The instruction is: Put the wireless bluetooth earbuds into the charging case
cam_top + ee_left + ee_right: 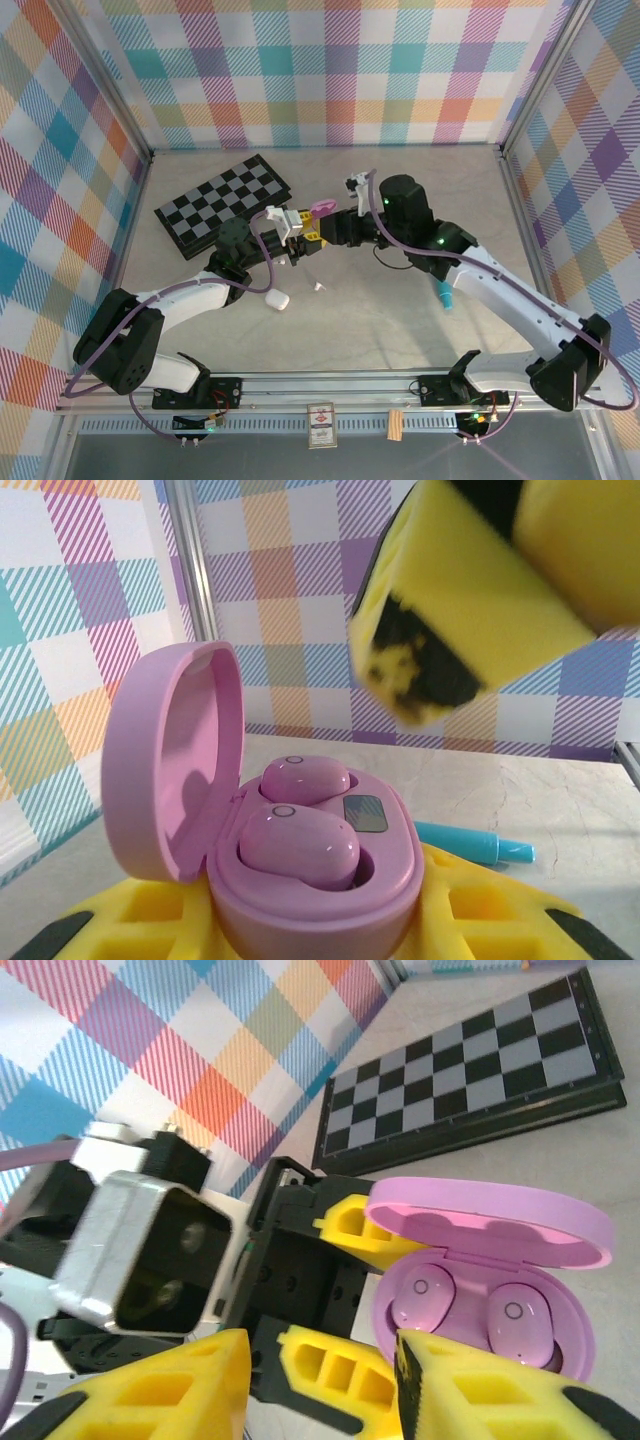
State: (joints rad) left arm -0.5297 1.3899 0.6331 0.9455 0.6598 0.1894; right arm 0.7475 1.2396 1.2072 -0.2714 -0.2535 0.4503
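An open purple charging case [330,880] sits between the yellow fingers [480,910] of my left gripper [310,925], lid up on the left. Two purple earbuds lie in its wells: the rear one [305,778] sits low, the front one [298,845] stands a little proud. A yellow finger [470,590] of my right gripper hangs just above the case. In the right wrist view my right gripper [320,1360] is open, nothing between its fingers, right beside the case [480,1290]. From above, both grippers [300,238] [324,232] meet mid-table at the case [322,207].
A folded chessboard [225,205] lies at the back left. A white case [278,298] and a tiny white bud [319,287] lie on the table in front of the grippers. A teal pen [445,296] lies under the right arm.
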